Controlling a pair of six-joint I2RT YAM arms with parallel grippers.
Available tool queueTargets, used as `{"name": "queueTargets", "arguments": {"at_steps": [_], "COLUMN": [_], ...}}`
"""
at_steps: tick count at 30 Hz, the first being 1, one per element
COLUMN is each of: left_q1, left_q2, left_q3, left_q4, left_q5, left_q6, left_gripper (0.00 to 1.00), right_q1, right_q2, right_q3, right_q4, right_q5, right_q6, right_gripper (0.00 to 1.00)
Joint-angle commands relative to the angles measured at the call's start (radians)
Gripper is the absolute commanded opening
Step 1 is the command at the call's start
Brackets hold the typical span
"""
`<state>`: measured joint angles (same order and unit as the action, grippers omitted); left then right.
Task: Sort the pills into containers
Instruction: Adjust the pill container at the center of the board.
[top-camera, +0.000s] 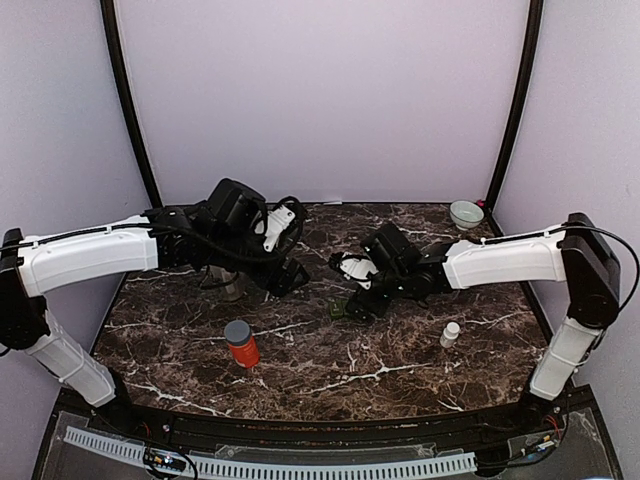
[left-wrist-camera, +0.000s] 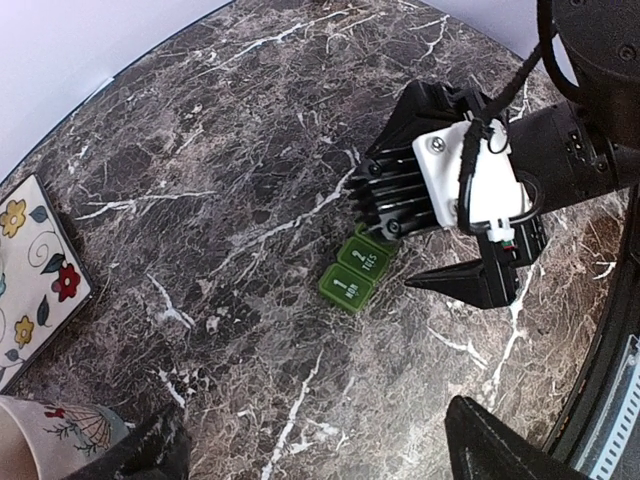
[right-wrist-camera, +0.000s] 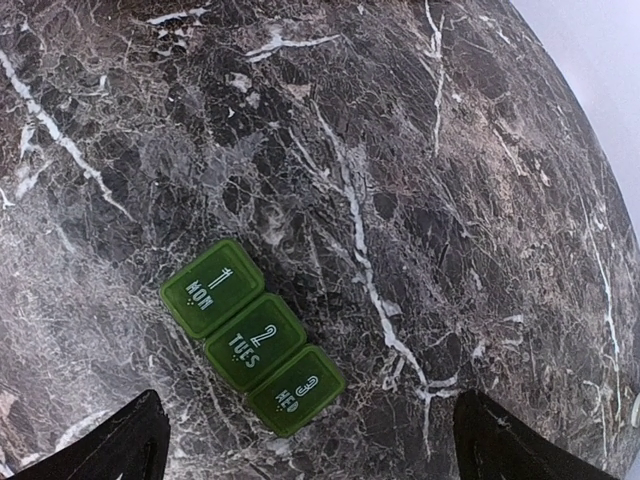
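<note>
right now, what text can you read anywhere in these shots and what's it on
"1 MON": first lid of the green pill organiser.
"2 TUES": middle lid.
"3 WED": third lid.
Too small to read: any label on the orange bottle or the small white bottle.

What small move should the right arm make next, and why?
Probably lower the right gripper onto the green three-compartment plastic pill box: its lids look closed, and the open fingers hang directly above it, touching nothing.
</note>
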<state>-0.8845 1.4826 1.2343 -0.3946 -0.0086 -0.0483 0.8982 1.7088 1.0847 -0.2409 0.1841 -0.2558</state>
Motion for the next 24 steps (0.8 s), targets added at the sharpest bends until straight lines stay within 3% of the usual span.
{"name": "queueTargets", "arguments": {"at_steps": [1, 9, 24], "left_q1": [0.016, 0.075, 0.092], "left_q2": [0.010, 0.013, 0.016], "left_q3": [0.040, 0.041, 0.028], "left_q4": [-0.037, -0.020, -0.024], "left_q5": [0.074, 0.190, 0.227], "left_q6": [0.007, -0.031, -0.036], "left_gripper": [0.91, 0.90, 0.87], "right_q1": [-0.014, -0.023, -0.059], "right_q2": [0.039, 0.086, 0.139], "right_q3": [0.046, 0.053, 0.097], "right_q4": [-0.016, -0.006, 0.011], "right_q5": [-0.060, -0.088, -0.105], "right_q6": [-0.038, -0.056, -0.127], "right_gripper": [1.00, 1.00, 1.00]}}
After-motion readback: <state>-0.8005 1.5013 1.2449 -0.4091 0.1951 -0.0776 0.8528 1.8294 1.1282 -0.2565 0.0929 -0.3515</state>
